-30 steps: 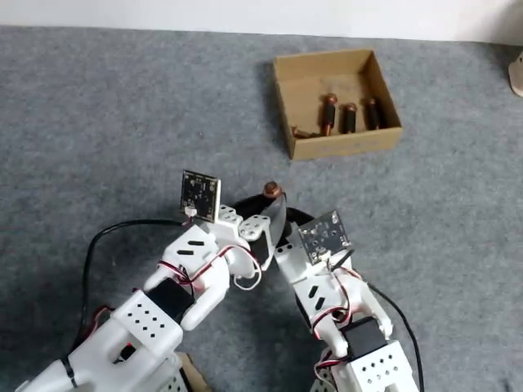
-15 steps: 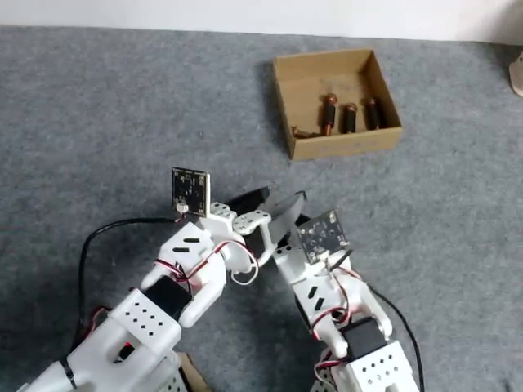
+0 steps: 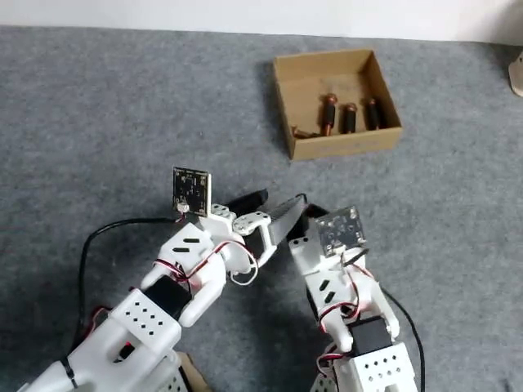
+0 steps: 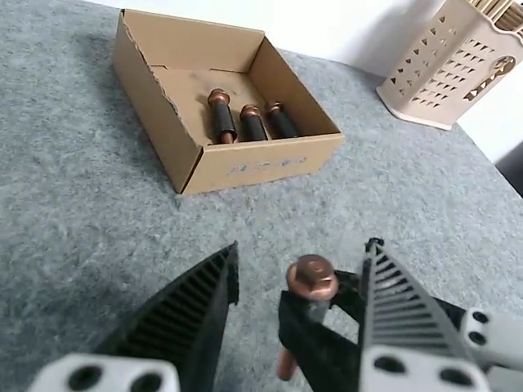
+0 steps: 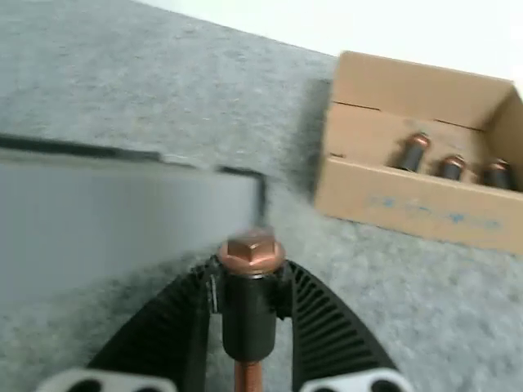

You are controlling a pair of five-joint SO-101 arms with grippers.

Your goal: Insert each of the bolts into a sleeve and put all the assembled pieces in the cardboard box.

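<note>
**Sleeved bolt gripped short of the cardboard box**

High view: A grey carpet [image 3: 98,106] is spread over the table, and a strip of white wall [image 3: 245,15] is seen beyond it. Inside the cardboard box [image 3: 343,145], 3 assembled pieces [image 3: 349,118] are laid side by side, with their copper heads turned toward the box's far wall. The left gripper [image 3: 282,198] is held near the box, on the arms' side of it.

Left wrist view: The left gripper's fingers [image 4: 184,314] are spread wide. Between them the right gripper [image 4: 315,296] is seen with the bolt [image 4: 311,276], its flanged hexagonal copper head uppermost. A pale perforated holder [image 4: 453,57] is stood apart from the box's far corner.

Right wrist view: The right gripper is clamped on the black sleeve [image 5: 249,314]. The bolt is passed through it, with the head at the upper end and the copper shank at the other. The long axis is upright, across the fingers.
</note>
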